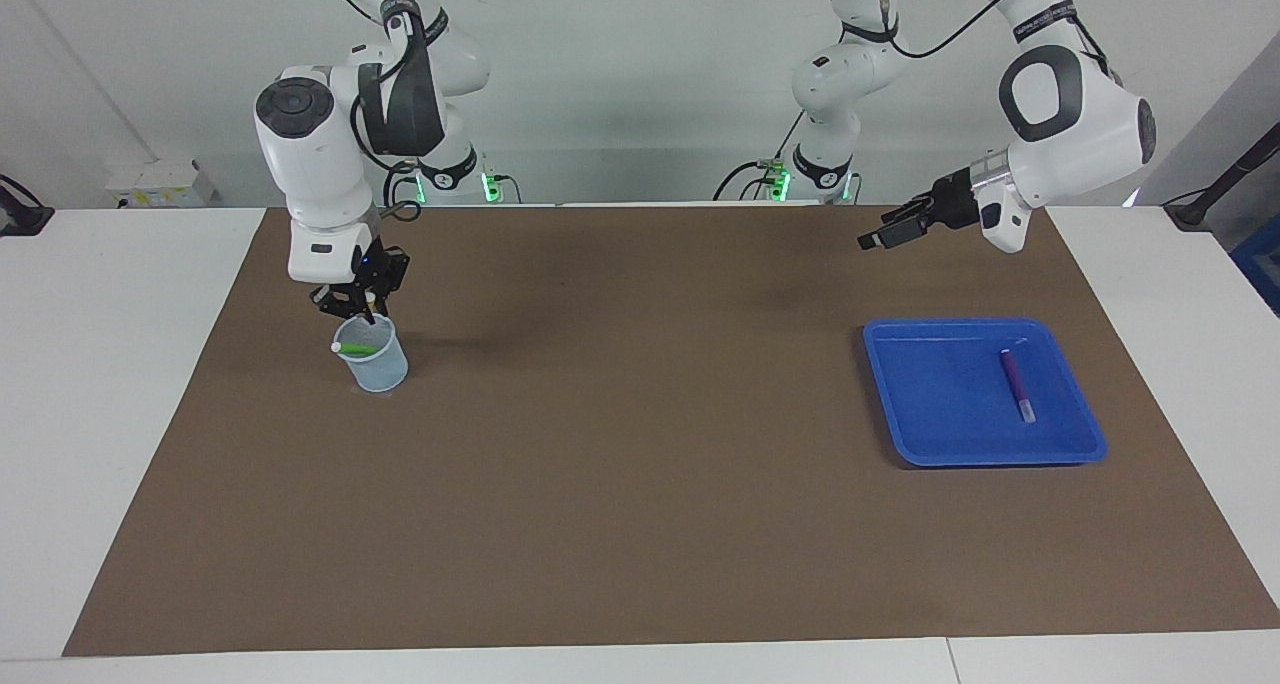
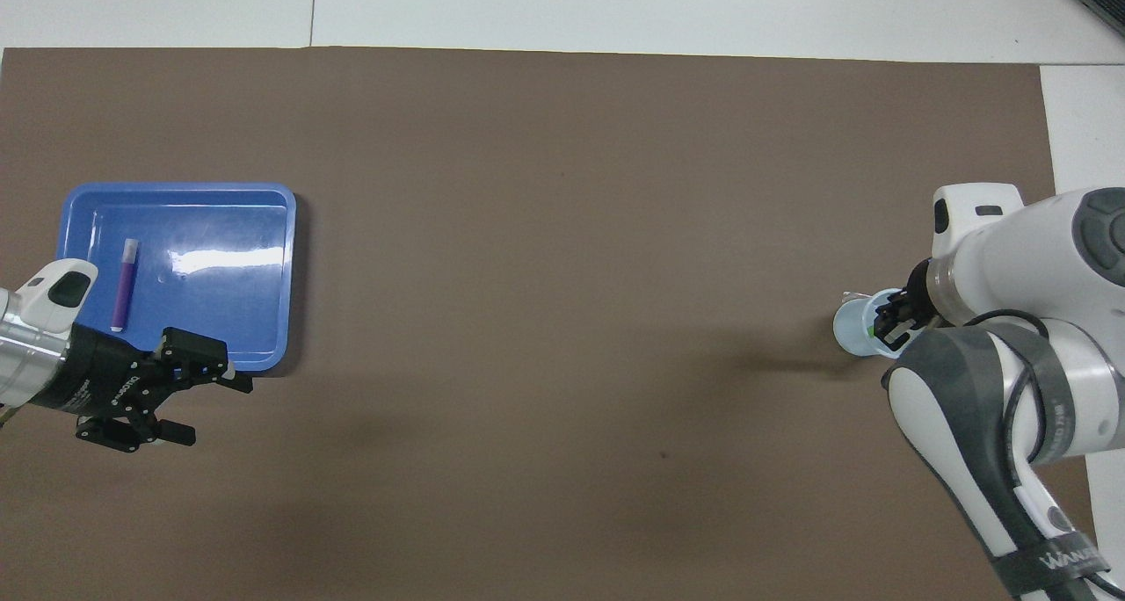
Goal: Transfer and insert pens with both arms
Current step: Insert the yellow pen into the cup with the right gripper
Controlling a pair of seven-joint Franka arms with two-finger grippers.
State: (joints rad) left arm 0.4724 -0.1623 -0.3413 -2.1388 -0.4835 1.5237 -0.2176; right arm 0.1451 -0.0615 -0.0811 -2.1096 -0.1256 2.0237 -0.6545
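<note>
A light blue plastic cup [image 1: 382, 370] stands on the brown mat toward the right arm's end; it also shows in the overhead view [image 2: 849, 334]. The green pen [image 1: 358, 349] leans inside it, pale cap end over the rim. My right gripper [image 1: 358, 312] is just over the cup's mouth, tips at the rim [image 2: 889, 322]. The purple pen [image 1: 1016, 380] lies flat in the blue tray [image 1: 985, 456], also seen from overhead [image 2: 125, 286]. My left gripper [image 1: 882, 236] is open and empty in the air beside the tray [image 2: 206, 406]. The yellow pen is hidden.
The blue tray [image 2: 176, 188] lies toward the left arm's end of the brown mat [image 1: 640, 464]. White table surface borders the mat on all sides but the robot's.
</note>
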